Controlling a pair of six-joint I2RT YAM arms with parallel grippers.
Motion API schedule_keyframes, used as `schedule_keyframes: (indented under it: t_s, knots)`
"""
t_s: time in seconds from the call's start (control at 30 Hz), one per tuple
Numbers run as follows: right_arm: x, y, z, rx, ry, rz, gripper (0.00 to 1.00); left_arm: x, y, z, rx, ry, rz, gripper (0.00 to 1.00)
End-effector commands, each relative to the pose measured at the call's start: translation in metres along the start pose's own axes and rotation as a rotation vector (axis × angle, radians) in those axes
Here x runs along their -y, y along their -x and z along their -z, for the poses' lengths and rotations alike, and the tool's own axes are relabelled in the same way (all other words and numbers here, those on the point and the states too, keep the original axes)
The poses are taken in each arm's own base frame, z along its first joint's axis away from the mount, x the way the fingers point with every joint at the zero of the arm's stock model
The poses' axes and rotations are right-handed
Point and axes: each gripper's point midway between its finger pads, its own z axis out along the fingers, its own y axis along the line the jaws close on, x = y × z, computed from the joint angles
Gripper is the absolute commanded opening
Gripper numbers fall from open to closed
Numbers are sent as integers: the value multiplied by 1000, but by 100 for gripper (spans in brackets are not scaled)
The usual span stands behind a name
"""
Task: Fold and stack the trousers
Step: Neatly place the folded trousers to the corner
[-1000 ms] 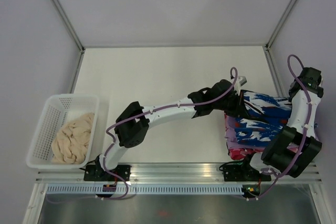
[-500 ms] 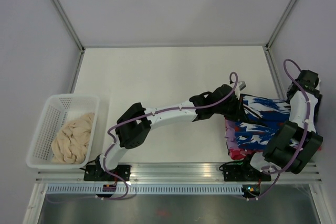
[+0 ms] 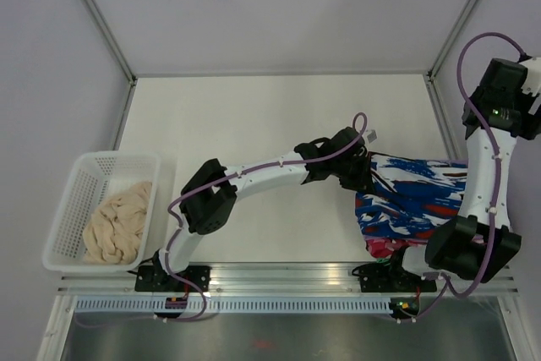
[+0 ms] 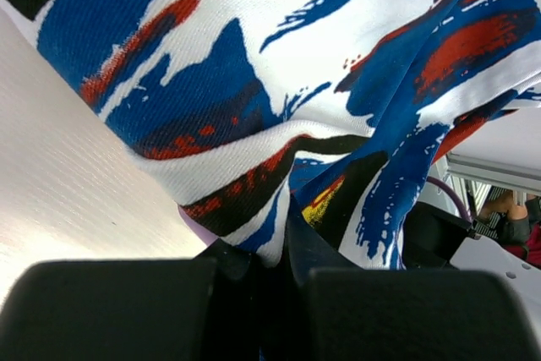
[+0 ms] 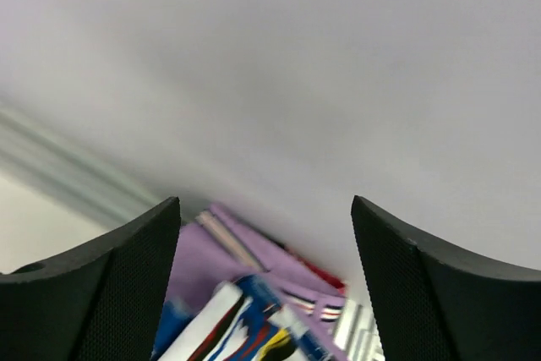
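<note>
The white surface carries everything, and on its near right part lie the trousers, a busy blue, white and black print with red streaks, spread over other folded clothes whose pink edge shows at the near side. Well apart, at the near left, stands a white basket with a cream fluffy bundle in it. My left fingers are clenched on a pinch of the trousers' left edge, the cloth bunched between them. My right fingers are spread wide and hold nothing, raised by the right wall, clear of the cloth.
</note>
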Motion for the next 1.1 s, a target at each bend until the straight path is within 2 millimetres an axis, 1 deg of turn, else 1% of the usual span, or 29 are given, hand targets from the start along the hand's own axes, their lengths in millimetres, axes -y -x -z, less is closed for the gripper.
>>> schedule_keyframes:
  t_s: [0.0, 0.03, 0.07, 0.1, 0.13, 0.17, 0.2, 0.23, 0.3, 0.33, 0.37, 0.4, 0.43, 0.47, 0.5, 0.53, 0.57, 0.6, 0.67, 0.7, 0.77, 0.8, 0.87, 0.9, 0.93, 0.97, 1.0, 1.03, 1.07]
  knots:
    - [-13, 3, 36, 10, 160, -86, 86, 15, 0, 31, -28, -26, -59, 2]
    - [-16, -8, 46, -4, 205, -112, 86, 16, 0, 31, -26, -27, -63, 2]
    - [-15, -20, 49, -34, 212, -93, 86, 16, 0, 31, -26, -27, -65, 2]
    - [-13, -29, 52, -48, 214, -83, 87, 16, 0, 32, -27, -26, -66, 2]
    - [-11, -45, 54, -70, 224, -41, 87, 16, 1, 32, -25, -28, -68, 6]
    - [-9, -58, 55, -96, 218, -11, 88, 18, 2, 34, -20, -29, -71, 14]
    - [-7, -67, 55, -109, 207, -6, 90, 16, 2, 35, -21, -20, -68, 29]
    - [-9, -84, 56, -134, 214, 7, 91, 14, 5, 37, -11, -9, -68, 62]
    - [-15, -101, 58, -179, 245, 36, 91, 17, 12, 49, 17, 1, -80, 87]
    - [-20, -114, 58, -203, 268, 55, 91, 14, 15, 53, 34, 17, -88, 92]
    - [-22, -120, 58, -210, 275, 75, 91, 20, 23, 65, 63, 9, -98, 96]
    - [-22, -125, 57, -216, 277, 93, 91, 21, 26, 70, 75, 9, -106, 98]
    - [-22, -137, 56, -234, 268, 128, 91, 20, 30, 76, 87, 14, -116, 99]
    - [-20, -142, 54, -235, 258, 151, 91, 18, 36, 83, 100, 17, -113, 99]
    - [-17, -146, 52, -230, 249, 192, 91, 23, 42, 94, 122, 7, -115, 99]
    - [-13, -159, 50, -241, 223, 231, 88, 22, 45, 99, 126, 7, -114, 99]
    - [-12, -160, 48, -243, 224, 259, 86, 20, 52, 106, 143, 8, -112, 99]
    - [-15, -159, 46, -246, 228, 269, 86, 23, 56, 116, 160, -3, -119, 99]
    - [-19, -162, 42, -256, 231, 300, 83, 24, 60, 125, 162, -18, -146, 98]
    - [-19, -164, 37, -270, 204, 333, 76, 27, 62, 130, 165, -29, -168, 97]
    - [-20, -168, 33, -287, 190, 361, 74, 26, 61, 135, 160, -28, -189, 96]
    - [-19, -175, 30, -308, 174, 397, 74, 25, 61, 136, 159, -26, -201, 95]
    - [-13, -184, 27, -341, 144, 439, 78, 17, 61, 140, 149, 2, -209, 95]
    - [-8, -193, 24, -372, 126, 448, 85, 14, 61, 141, 142, 2, -204, 95]
    - [-3, -197, 22, -393, 116, 445, 89, 6, 65, 145, 142, 14, -190, 95]
    - [6, -202, 17, -422, 97, 421, 91, 1, 67, 147, 140, 20, -181, 95]
    - [3, -203, 16, -429, 144, 398, 94, -2, 69, 150, 136, 13, -171, 95]
    - [2, -200, 14, -421, 182, 403, 95, -11, 77, 155, 148, 22, -157, 95]
    - [-8, -201, 15, -421, 288, 361, 95, -15, 78, 158, 147, 25, -145, 95]
